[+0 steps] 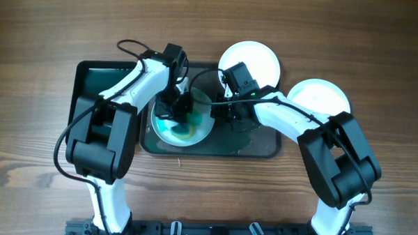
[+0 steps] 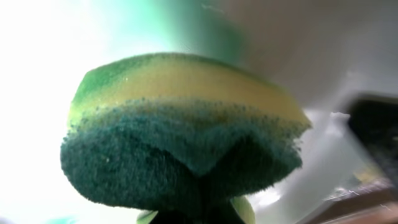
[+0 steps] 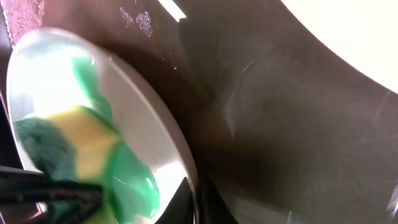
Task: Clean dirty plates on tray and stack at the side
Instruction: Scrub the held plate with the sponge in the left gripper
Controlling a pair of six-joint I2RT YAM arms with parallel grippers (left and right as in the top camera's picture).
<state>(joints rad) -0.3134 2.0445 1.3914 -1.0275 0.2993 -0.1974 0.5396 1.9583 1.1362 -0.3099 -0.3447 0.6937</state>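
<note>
A pale blue plate [image 1: 183, 128] with teal-green smears sits tilted at the left end of the dark grey tray [image 1: 264, 146]. My left gripper [image 1: 177, 106] is shut on a yellow and green sponge [image 2: 186, 124] and presses it on the plate's face. My right gripper [image 1: 220, 111] is shut on the plate's right rim. In the right wrist view the rim [image 3: 180, 155] runs between my fingers [image 3: 194, 200], with the sponge [image 3: 68, 146] on the smeared face. One white plate [image 1: 255, 60] lies at the tray's far edge. Another white plate [image 1: 322, 98] lies to the right of the tray.
A smaller black tray [image 1: 90, 78] with green liquid stands left of the dark tray, under my left arm. The tray floor [image 3: 280, 124] right of the blue plate is wet. Wooden table [image 1: 379, 40] surrounds everything.
</note>
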